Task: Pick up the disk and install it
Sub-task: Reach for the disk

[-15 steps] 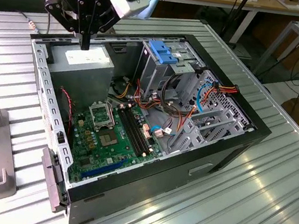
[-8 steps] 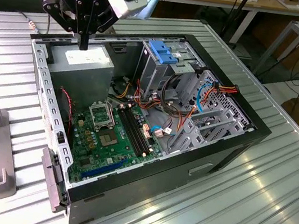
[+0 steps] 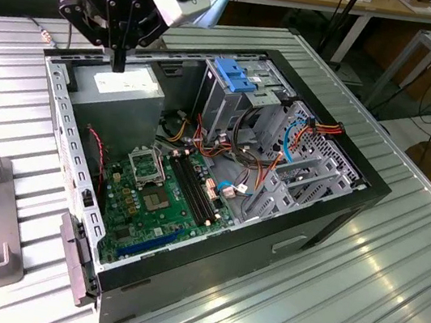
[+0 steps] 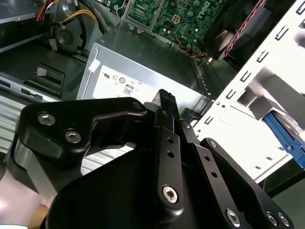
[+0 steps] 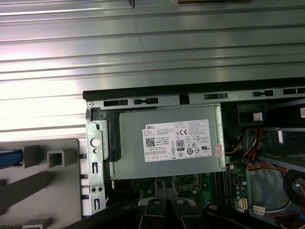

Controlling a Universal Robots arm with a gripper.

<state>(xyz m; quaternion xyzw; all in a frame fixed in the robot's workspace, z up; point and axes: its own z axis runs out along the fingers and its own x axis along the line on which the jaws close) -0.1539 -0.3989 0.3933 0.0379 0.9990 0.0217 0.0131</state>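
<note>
End effector hovers over power supply box in corner of open computer case, fingers pressed together, gripping nothing. Disk shows as blue rail edge on grey fixture on ribbed metal bench, outside case, well apart from end effector. Blue bracket tops drive cage; motherboard exposed.
</note>
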